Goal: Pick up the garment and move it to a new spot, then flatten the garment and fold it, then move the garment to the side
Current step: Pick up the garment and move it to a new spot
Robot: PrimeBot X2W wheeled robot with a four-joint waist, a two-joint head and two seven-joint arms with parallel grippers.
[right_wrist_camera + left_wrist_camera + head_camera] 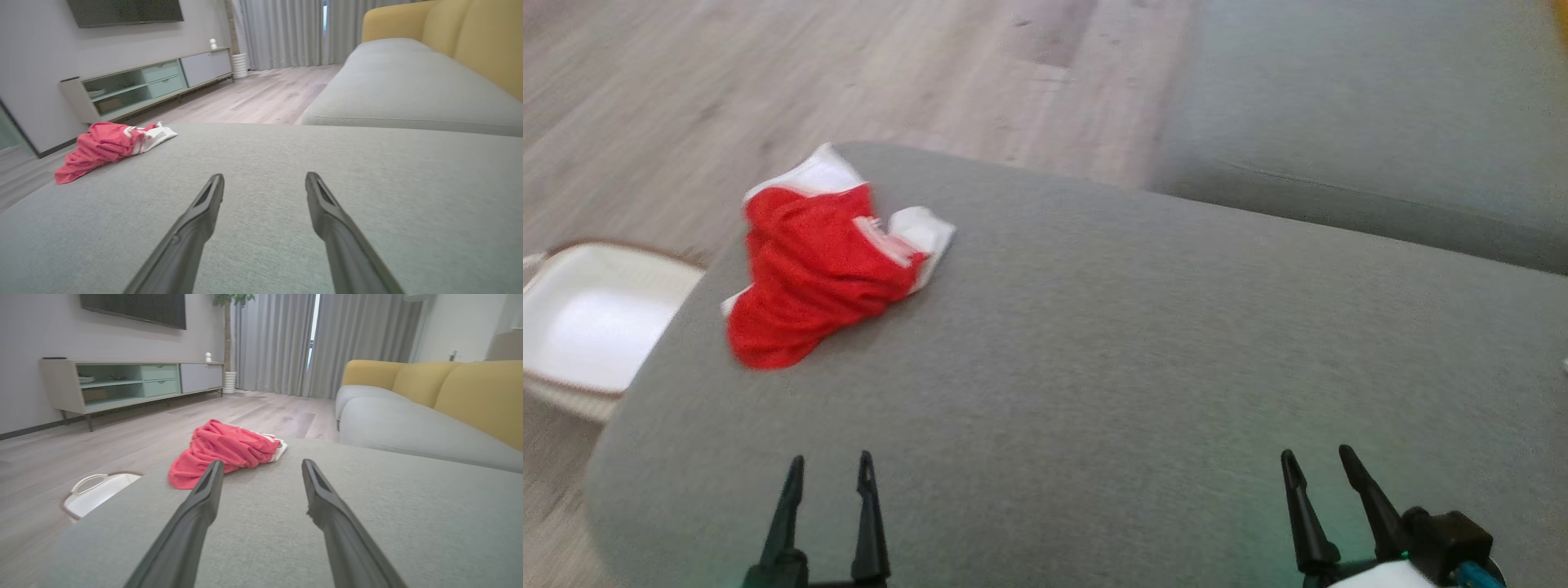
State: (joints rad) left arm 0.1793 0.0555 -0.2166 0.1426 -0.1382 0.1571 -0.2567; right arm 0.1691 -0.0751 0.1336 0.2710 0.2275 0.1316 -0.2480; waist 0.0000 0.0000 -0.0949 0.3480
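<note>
Red/white garment (809, 273) crumpled on grey sofa (1094, 367); both grippers empty, fingers apart.

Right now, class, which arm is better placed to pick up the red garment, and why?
Left. The open left gripper points nearly at the garment just ahead; the right gripper, also open, sits far across the grey cushion.

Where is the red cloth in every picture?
Head view: red garment upper left, on the grey cushion.
Left wrist view: red garment middle, slightly left.
Right wrist view: red garment far left, mid-height.
Shared landmark: the grey cushion beneath it.
</note>
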